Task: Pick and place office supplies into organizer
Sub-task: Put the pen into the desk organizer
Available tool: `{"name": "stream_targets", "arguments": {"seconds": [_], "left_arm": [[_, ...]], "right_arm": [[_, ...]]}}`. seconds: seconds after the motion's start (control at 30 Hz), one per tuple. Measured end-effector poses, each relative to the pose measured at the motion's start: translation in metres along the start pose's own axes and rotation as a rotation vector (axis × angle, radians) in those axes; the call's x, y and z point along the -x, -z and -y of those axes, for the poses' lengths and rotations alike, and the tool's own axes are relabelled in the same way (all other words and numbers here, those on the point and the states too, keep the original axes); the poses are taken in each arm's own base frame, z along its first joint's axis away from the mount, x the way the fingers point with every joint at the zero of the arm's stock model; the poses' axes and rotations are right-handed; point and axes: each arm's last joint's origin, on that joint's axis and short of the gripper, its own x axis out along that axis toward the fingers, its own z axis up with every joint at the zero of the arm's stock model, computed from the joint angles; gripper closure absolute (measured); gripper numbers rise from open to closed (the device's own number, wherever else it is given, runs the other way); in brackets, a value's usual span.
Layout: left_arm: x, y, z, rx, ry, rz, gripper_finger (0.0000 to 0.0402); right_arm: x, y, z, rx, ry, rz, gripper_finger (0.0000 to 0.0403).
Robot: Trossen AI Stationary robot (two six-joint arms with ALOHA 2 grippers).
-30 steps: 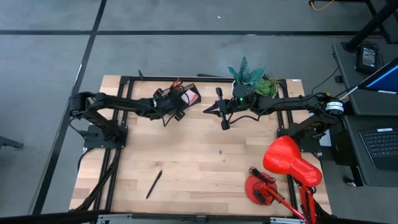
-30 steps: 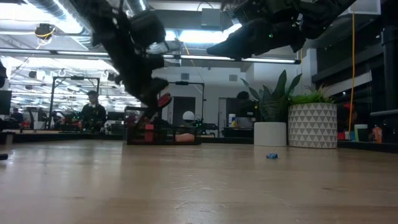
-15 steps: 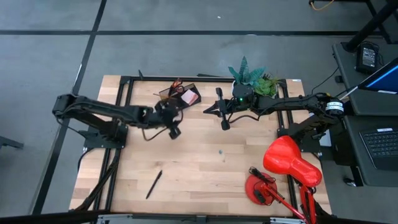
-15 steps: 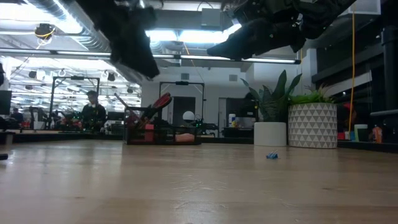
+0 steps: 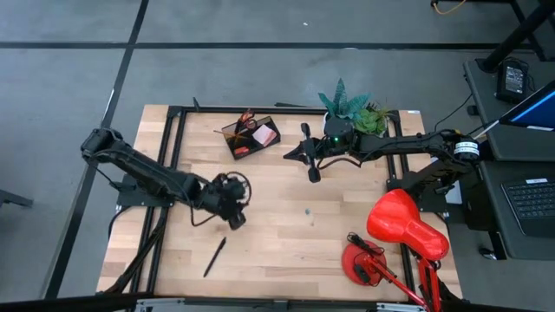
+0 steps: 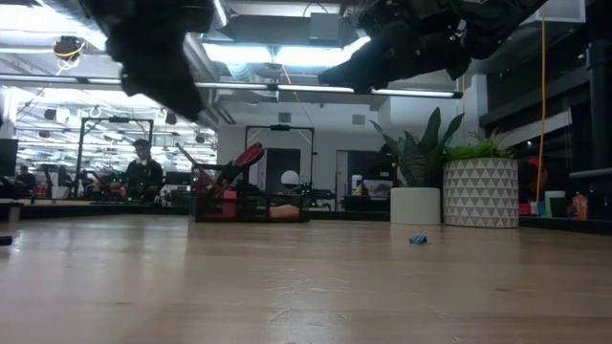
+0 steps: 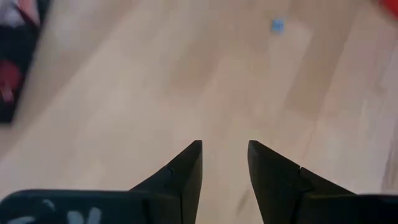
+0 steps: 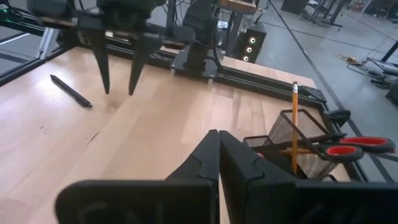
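Observation:
The dark organizer (image 5: 250,136) stands near the table's far edge. In it are red-handled scissors (image 8: 357,147), an orange pencil (image 8: 294,122) standing upright and a pink pad (image 5: 264,135). A black pen (image 5: 214,256) lies near the front left, and a tiny blue item (image 5: 306,211) lies mid-table. My left gripper (image 5: 236,220) hovers open over bare wood between the organizer and the pen, slanting down, with nothing between its fingers (image 7: 224,152). My right gripper (image 5: 314,173) hangs shut and empty above the table, right of the organizer.
Two potted plants (image 5: 355,111) stand at the far edge behind my right arm. A red desk lamp (image 5: 403,227) fills the near right corner. Bare wood lies across the table's middle and near edge. People and desks show in the room beyond the table (image 6: 143,172).
My left gripper has drawn away from the organizer, swinging toward the table's near edge and turning as it went. It now hangs over bare wood. The scissors stay in the organizer.

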Motion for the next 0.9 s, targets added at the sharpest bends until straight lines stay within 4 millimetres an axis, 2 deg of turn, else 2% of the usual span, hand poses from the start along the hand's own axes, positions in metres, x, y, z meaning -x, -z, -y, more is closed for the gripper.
{"name": "stream_targets", "arguments": {"seconds": [0.23, 0.43, 0.67, 0.9], "left_arm": [[-0.001, 0.005, 0.033, 0.018, -0.14, -0.308, 0.0281], [-0.002, 0.011, 0.064, 0.116, -0.253, -0.573, 0.0281], [0.0, 0.021, 0.101, 0.221, -0.239, -0.602, 0.0281], [0.005, 0.049, 0.119, 0.333, -0.304, -0.595, 0.0281]], "right_arm": [[-0.001, -0.002, -0.003, 0.007, -0.009, 0.008, 0.0393], [-0.001, -0.002, -0.003, 0.01, -0.008, 0.01, 0.0393], [-0.001, -0.003, -0.003, 0.021, -0.004, 0.022, 0.0393], [-0.001, -0.003, -0.003, 0.022, -0.004, 0.022, 0.0393]]}}
